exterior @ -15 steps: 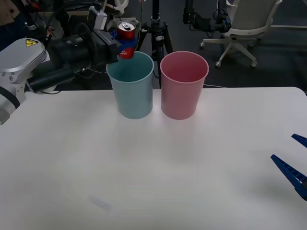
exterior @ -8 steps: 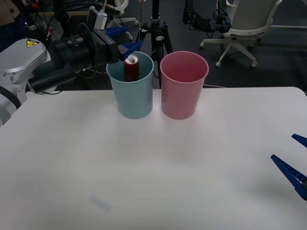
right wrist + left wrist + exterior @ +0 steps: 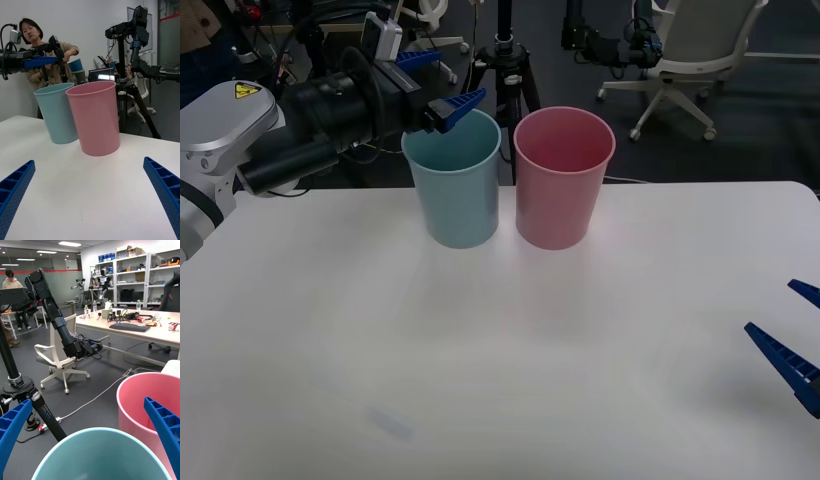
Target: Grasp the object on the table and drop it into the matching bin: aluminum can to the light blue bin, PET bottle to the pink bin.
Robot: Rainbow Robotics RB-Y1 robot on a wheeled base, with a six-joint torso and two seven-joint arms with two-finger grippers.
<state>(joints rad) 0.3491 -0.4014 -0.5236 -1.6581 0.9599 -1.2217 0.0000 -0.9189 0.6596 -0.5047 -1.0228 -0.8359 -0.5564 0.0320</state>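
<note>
We see the left hand [image 3: 433, 82] above the back rim of the light blue bin [image 3: 452, 190], fingers spread wide and holding nothing. The can we cannot see (the inside of this bin is hidden). The pink bin [image 3: 563, 180] stands just beside it on the white surface [image 3: 510, 350]. The right hand [image 3: 798, 340], also wide open and empty, hovers far from this bin, over the surface edge.

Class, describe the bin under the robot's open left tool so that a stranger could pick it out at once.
Find the white table; two tall tapered bins stand side by side at its far edge. The light blue bin sits below the left tool, left of its pink twin; colour alone separates them.
</note>
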